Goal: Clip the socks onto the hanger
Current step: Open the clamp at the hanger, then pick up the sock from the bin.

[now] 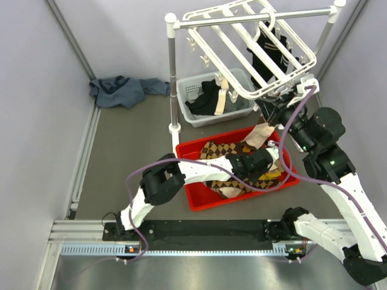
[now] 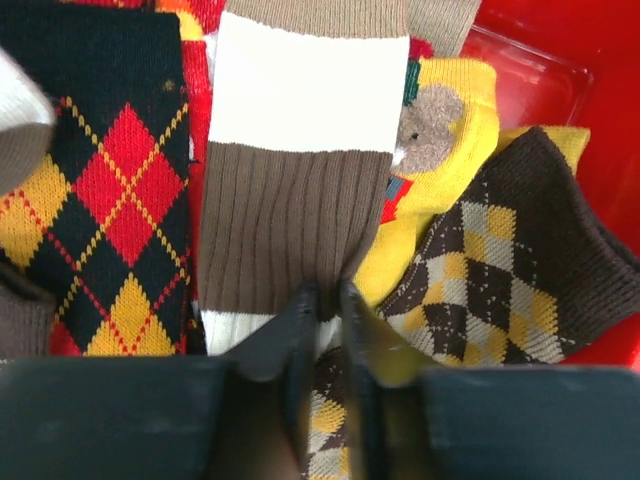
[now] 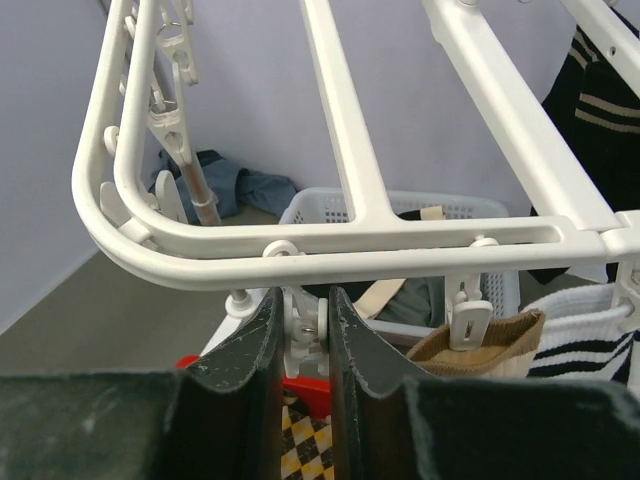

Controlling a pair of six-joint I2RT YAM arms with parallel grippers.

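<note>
Pale lilac-grey walls (image 1: 36, 90) closed me in at nine, twelve and three o'clock, with a metal strip (image 1: 65, 27) running down the corner at eleven. The floor (image 1: 133, 145) under me was a flat, dull grey-brown, evenly lit, with only soft shadows. A silver rail (image 1: 83, 160) ran along its nine o'clock edge, and a slotted aluminium beam (image 1: 199, 232) crossed at six. A rack (image 1: 173, 72) of white posts and a metal rod stood at one o'clock. A crumpled blue-grey cloth (image 1: 124, 90) lay at ten, against the wall.
</note>
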